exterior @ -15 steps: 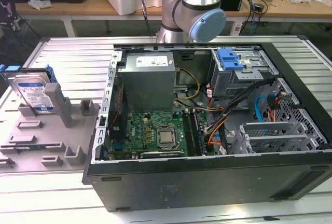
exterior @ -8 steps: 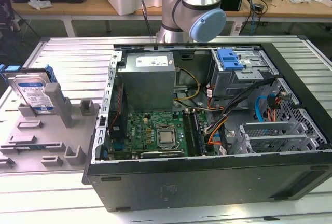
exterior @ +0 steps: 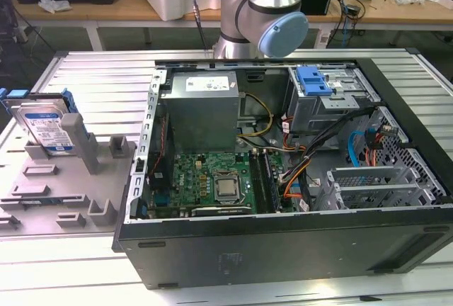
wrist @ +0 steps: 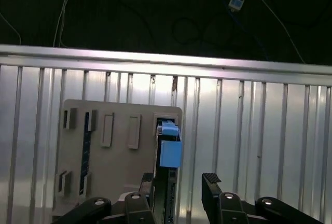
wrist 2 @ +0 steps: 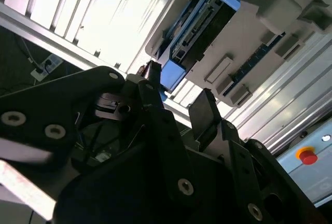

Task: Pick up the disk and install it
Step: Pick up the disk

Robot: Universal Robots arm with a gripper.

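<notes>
You had the gripper point(wrist: 179, 185) part open and holding nothing, its black fingers point(wrist: 211, 182) well apart in both wrist views. The disk point(exterior: 46, 125) stood on edge, leaning a little, in the grey holder point(exterior: 71, 185) on the slatted table point(exterior: 92, 72) at the exterior view's left, outside the open computer case point(exterior: 283, 249) and well apart from the drive cage point(exterior: 333, 104) at its far corner. Seen in the first wrist view, the disk lay beyond the fingertips and apart from them, edge-on, with its blue handle point(wrist: 170, 154) facing the camera. Its thin side sat across the gap between the fingers, nearer one finger than the other, and its long axis ran crosswise to the line joining them. So the faces, not the ends, were what the fingers stood to close on. One finger hid the disk's near end, and I could not judge how far the fingertips stood off it. The arm point(exterior: 262, 8) was cut off by the exterior view's upper edge.
</notes>
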